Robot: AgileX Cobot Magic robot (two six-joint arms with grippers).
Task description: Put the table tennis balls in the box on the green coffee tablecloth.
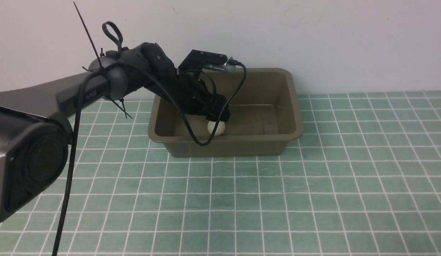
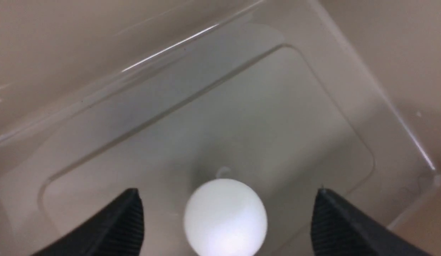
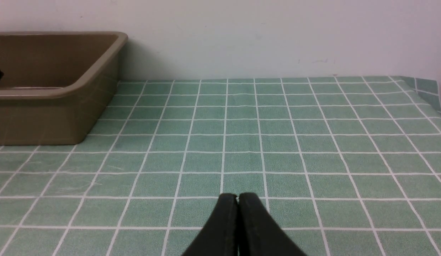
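The olive-brown box (image 1: 291, 106) stands on the green checked tablecloth (image 1: 313, 199) near the wall. One white table tennis ball (image 1: 216, 127) lies on the box floor near its front wall. My left gripper (image 1: 218, 117) reaches down into the box just above the ball. In the left wrist view the ball (image 2: 226, 217) sits between the two black fingers (image 2: 117, 227), with a clear gap on each side, so the left gripper (image 2: 227, 193) is open. My right gripper (image 3: 238, 196) is shut and empty, low over the cloth, to the right of the box (image 3: 60, 92).
A white wall runs right behind the box. A loose black cable (image 1: 238, 89) from the left arm hangs over the box's front rim. The cloth's far right edge (image 3: 432, 92) shows in the right wrist view.
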